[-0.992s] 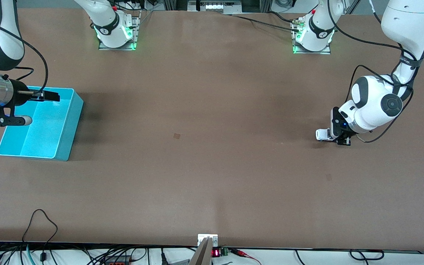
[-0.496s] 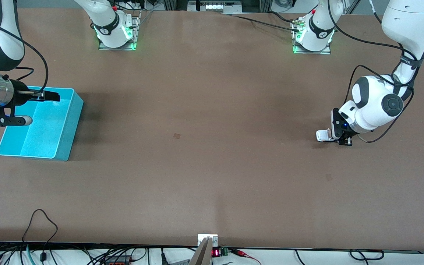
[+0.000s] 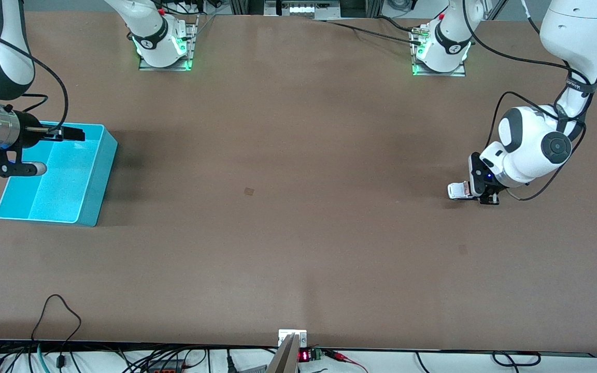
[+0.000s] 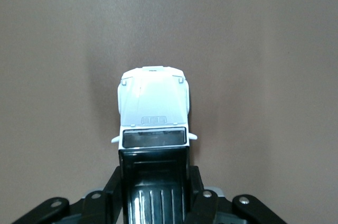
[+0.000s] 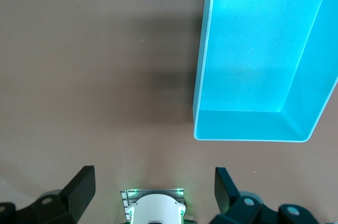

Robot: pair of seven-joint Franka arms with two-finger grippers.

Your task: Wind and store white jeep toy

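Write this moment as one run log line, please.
left gripper: shut on jeep, low at table | right gripper: open, waits over bin | jeep: not stored

No lettering, brand or label can be made out. A small display (image 3: 303,356) at the table (image 3: 298,233) edge nearest the front camera, well apart from both end effectors, glows with red digits too small to read. A raised badge on the jeep (image 4: 153,109) hood, just ahead of the left end effector (image 4: 154,192), is also unreadable.
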